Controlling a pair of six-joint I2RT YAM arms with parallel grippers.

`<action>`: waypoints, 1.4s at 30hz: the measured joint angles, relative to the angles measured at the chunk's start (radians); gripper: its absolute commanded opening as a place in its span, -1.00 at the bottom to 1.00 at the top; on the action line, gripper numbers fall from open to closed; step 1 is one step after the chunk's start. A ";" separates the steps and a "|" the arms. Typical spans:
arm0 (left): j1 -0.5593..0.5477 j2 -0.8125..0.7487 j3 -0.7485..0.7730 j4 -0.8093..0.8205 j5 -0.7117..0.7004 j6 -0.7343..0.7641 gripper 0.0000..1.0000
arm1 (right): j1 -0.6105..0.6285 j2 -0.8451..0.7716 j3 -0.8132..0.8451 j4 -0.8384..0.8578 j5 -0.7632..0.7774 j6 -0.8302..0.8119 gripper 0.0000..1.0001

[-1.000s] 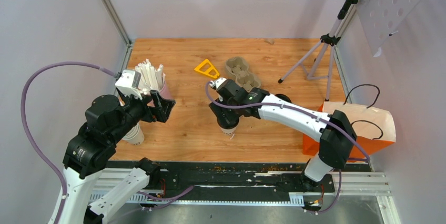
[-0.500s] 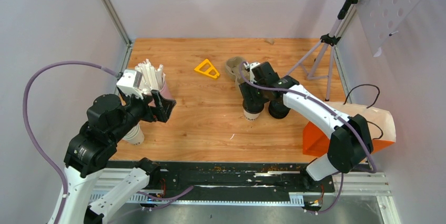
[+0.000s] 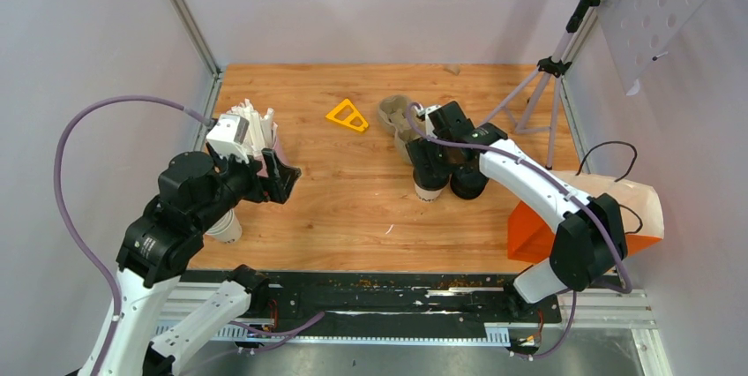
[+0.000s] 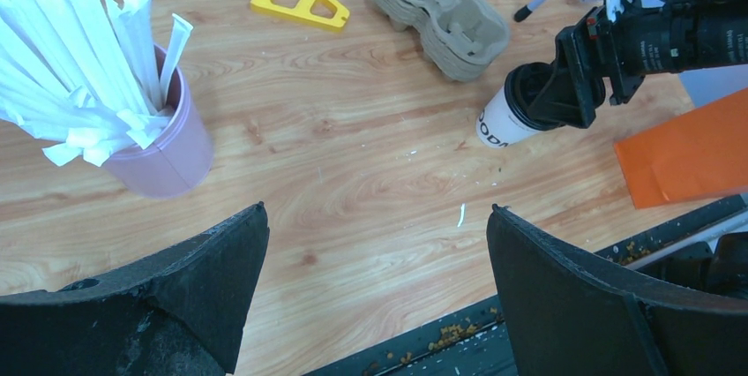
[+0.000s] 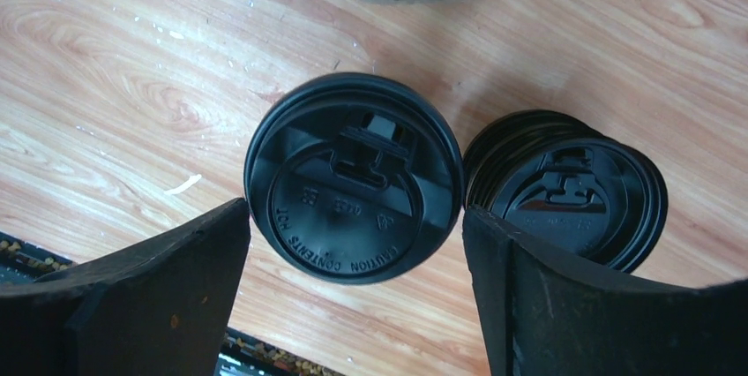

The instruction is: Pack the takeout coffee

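On the wooden surface (image 3: 335,208), a white paper cup with a round black plastic lid (image 3: 430,184) stands with a stack of black plastic lids (image 3: 468,184) just beside it at 3 o'clock. A grey-brown moulded pulp cup carrier (image 3: 391,111) lies at its 11 o'clock. A yellow plastic triangle (image 3: 347,116) lies at the carrier's 9 o'clock, with a pink cup of paper-wrapped straws (image 3: 256,142) farther that way. An orange-and-white paper bag (image 3: 529,239) sits at the lids' 4 o'clock.

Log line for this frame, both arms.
right fingers: straddling lidded cup, grip unclear | cup: on table beside black lid stack | left fingers: open, empty, near straw cup
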 measured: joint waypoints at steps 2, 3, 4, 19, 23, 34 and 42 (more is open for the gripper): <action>0.000 0.006 -0.006 0.004 0.004 0.000 1.00 | 0.000 -0.003 0.013 -0.035 0.000 0.000 0.86; 0.000 0.010 -0.010 0.006 0.005 0.000 1.00 | 0.000 -0.007 0.022 -0.052 0.000 0.002 0.86; 0.000 0.012 -0.014 0.008 0.009 0.000 1.00 | 0.000 -0.011 0.030 -0.061 0.000 0.003 0.85; 0.000 0.084 -0.062 0.024 -0.002 0.020 1.00 | -0.084 -0.120 0.058 -0.128 0.050 -0.012 0.31; 0.000 0.156 0.025 -0.078 -0.114 0.026 0.86 | -0.100 -0.158 0.036 -0.136 0.050 -0.011 0.28; 0.000 0.220 0.223 -0.272 -0.518 0.093 0.45 | -0.101 -0.265 0.034 -0.132 -0.090 0.010 0.34; 0.080 0.204 0.090 -0.275 -0.689 0.166 0.22 | -0.101 -0.348 0.022 -0.099 -0.190 0.045 0.35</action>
